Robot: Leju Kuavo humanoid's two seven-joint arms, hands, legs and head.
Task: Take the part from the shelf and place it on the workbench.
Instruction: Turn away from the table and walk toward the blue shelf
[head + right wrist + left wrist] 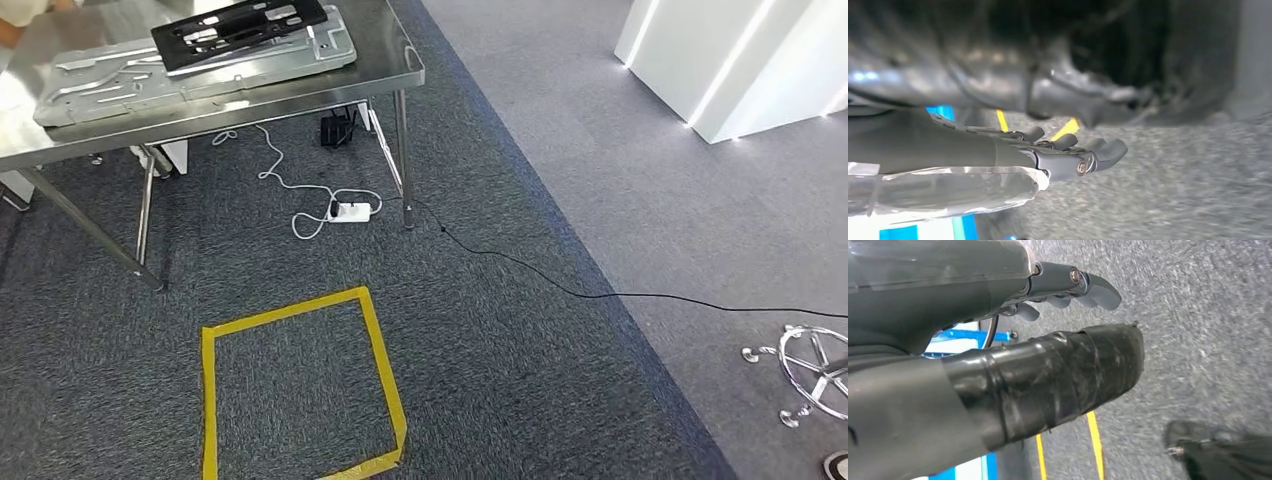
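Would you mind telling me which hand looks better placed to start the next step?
Neither clearly: the left hand and right hand both hang empty over carpet, away from the workbench and its parts.

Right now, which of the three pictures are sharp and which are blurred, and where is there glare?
Head view: sharp, with bright reflections on the steel workbench and glowing light strips at upper right. Left wrist view: left robot hand close and fairly sharp, carpet grainy. Right wrist view: right robot hand fairly clear, background dark and smeared.
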